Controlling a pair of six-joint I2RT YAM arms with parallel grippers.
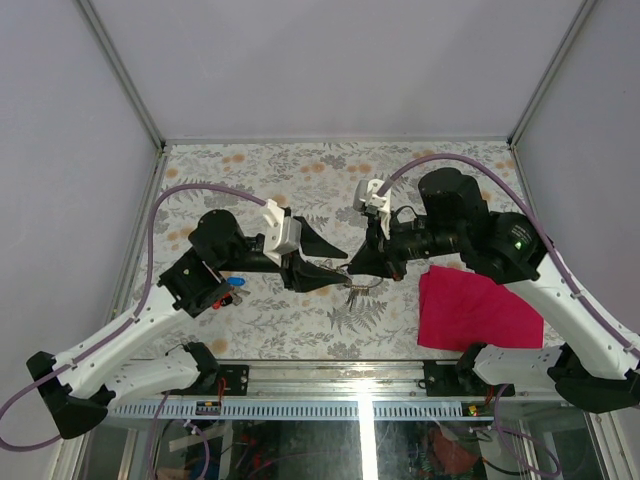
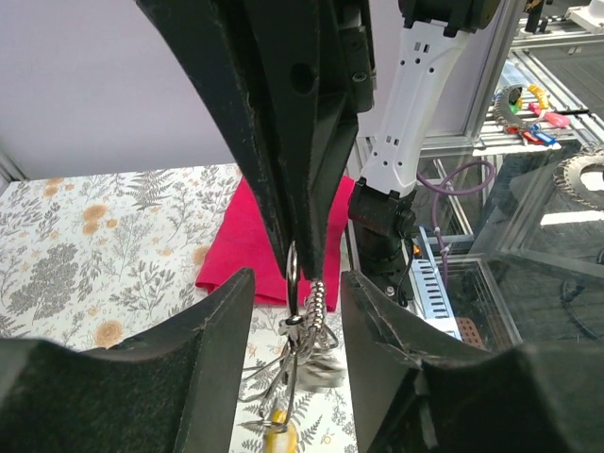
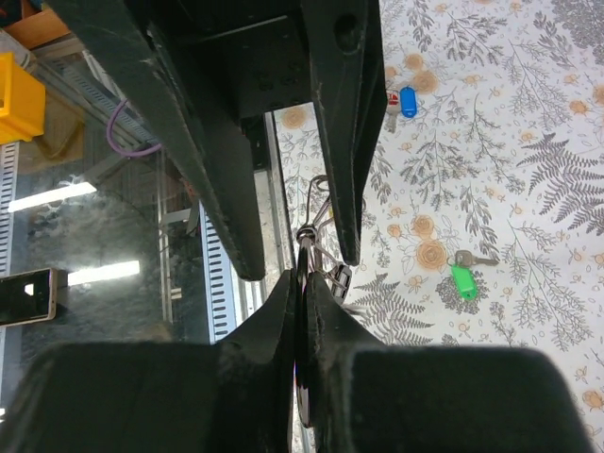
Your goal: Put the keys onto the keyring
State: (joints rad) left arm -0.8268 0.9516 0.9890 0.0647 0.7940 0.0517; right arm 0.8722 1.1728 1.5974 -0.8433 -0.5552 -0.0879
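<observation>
The keyring (image 3: 304,247), a thin wire ring with a bead chain and small tags hanging from it, is pinched edge-on in my shut right gripper (image 3: 302,288) above the table middle (image 1: 355,288). My left gripper (image 2: 297,316) is open, its fingers (image 2: 212,330) on either side of the ring (image 2: 293,269) without touching it. The green key (image 3: 461,279) lies on the table to the left of the grippers. The blue key (image 3: 408,101) lies further left, also in the top view (image 1: 238,283), with a red bit beside it. A yellow tag (image 2: 278,436) lies on the table below.
A red cloth square (image 1: 475,305) lies at the right front of the flowered tabletop (image 1: 300,170). Both arms meet over the middle. Grey walls enclose the back and sides; the metal rail (image 1: 330,380) runs along the front edge.
</observation>
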